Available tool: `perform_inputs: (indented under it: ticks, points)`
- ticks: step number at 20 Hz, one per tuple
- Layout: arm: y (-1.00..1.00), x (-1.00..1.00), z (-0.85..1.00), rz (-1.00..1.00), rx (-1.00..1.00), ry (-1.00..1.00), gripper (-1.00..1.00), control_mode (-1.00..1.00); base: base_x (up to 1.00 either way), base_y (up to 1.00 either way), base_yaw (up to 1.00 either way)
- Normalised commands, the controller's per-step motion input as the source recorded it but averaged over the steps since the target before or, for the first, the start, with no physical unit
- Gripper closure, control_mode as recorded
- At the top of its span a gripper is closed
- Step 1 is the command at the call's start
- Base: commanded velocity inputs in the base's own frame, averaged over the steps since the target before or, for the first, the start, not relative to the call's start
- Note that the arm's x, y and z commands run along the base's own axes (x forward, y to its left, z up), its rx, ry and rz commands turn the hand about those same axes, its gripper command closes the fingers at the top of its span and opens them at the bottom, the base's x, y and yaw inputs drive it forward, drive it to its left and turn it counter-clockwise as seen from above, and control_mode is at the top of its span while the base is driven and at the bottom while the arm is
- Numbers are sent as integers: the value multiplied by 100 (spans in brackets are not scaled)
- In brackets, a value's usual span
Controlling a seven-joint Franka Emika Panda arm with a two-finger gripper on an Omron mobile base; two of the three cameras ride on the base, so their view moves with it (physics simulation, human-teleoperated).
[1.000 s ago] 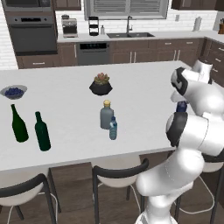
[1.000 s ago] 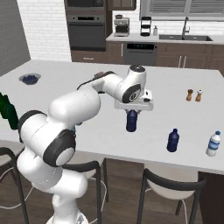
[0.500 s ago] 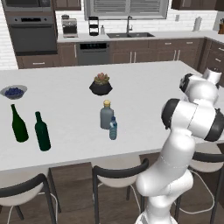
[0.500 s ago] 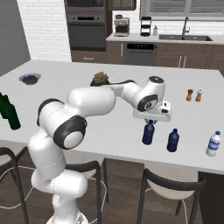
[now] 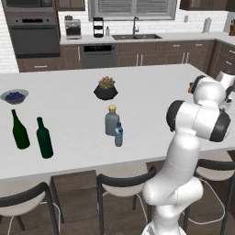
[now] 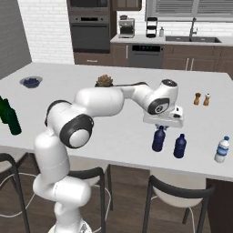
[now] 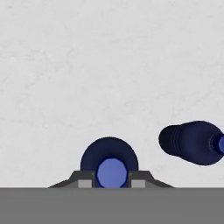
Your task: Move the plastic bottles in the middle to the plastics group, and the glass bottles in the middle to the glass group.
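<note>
On the white table (image 6: 113,132), the dark navy bottle (image 6: 158,139) is seen standing upright near the front edge, just beside a second navy bottle (image 6: 180,146) of the plastics group, with a pale blue bottle (image 6: 222,149) further right. Its neck is clasped by the pincer (image 6: 160,128) (jaws clenched against the cap from both sides, seen from above).
</note>
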Motion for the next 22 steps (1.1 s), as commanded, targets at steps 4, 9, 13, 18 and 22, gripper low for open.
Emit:
perform_inputs:
  ticks: [4, 9, 13, 18, 22]
  points:
    - [-12, 1, -43, 0, -13, -7, 100, -100, 0, 0, 0]
    - [-24, 12, -19, 0, -10, -5, 100, -100, 0, 0, 0]
    - [-3, 0, -2, 0, 0, 0, 100, -100, 0, 0, 0]
    - [-10, 4, -38, 0, 0, 0, 100, -100, 0, 0, 0]
    - [-11, 1, -48, 0, 0, 0, 100, -100, 0, 0, 0]
